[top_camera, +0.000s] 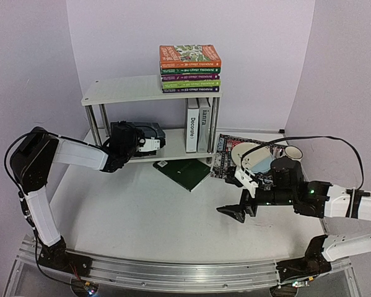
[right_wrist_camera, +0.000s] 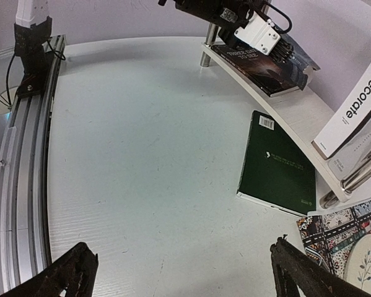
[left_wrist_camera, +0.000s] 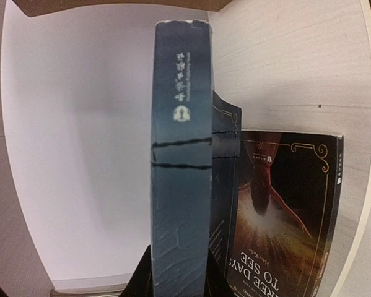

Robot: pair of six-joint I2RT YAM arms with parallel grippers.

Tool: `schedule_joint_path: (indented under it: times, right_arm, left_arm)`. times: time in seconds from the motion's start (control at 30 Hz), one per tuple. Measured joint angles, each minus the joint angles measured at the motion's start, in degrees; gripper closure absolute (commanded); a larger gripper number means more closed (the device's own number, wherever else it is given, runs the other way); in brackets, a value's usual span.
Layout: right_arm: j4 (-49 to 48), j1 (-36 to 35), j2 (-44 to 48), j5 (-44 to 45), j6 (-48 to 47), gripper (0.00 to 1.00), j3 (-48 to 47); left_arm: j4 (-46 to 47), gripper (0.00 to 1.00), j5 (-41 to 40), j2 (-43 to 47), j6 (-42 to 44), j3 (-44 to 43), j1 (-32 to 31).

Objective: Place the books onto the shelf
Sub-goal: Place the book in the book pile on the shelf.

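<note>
While the left hand (top_camera: 137, 143) grips a blue-grey book (left_wrist_camera: 180, 185) narrowly at its lower end, at the lower board of the shelf (top_camera: 129, 90) at centre left of the top view, the right hand (right_wrist_camera: 185, 275) hangs wide open over the table (top_camera: 142, 213) at lower right. A dark green book (top_camera: 182, 174) lies flat on the table, just in front of the shelf.

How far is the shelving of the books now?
Done: colourful paperbacks stacked on the white two-tier shelf; a white "Decorate" book and a grey "ianra" book upright below, a dark gold-framed book flat. In hand: left gripper holds a dark blue book there. Left: the dark green book on the table.
</note>
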State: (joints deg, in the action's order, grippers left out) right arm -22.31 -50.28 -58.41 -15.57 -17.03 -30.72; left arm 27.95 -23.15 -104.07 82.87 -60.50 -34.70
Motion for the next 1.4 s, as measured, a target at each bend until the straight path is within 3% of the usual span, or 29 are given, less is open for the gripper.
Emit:
schedule_joint_path:
  times: [0.47, 0.7, 1.03, 1.4]
  right_arm:
    - [-0.03, 0.0, 0.26, 0.15, 0.63, 0.02, 0.5]
    - [-0.03, 0.0, 0.27, 0.1, 0.65, 0.02, 0.5]
    - [-0.03, 0.0, 0.26, -0.07, 0.68, 0.02, 0.5]
    - [-0.02, 0.0, 0.26, -0.11, 1.11, 0.02, 0.5]
  left_arm:
    - [3.25, 1.0, 6.05, -1.79, -0.5, -0.07, 4.51]
    - [3.57, 1.0, 9.71, -1.71, -3.12, 4.01, 4.54]
    - [-7.52, 1.0, 11.49, 1.39, -7.69, 3.57, 5.38]
    - [-19.88, 1.0, 14.87, 1.49, -11.84, -3.87, 7.94]
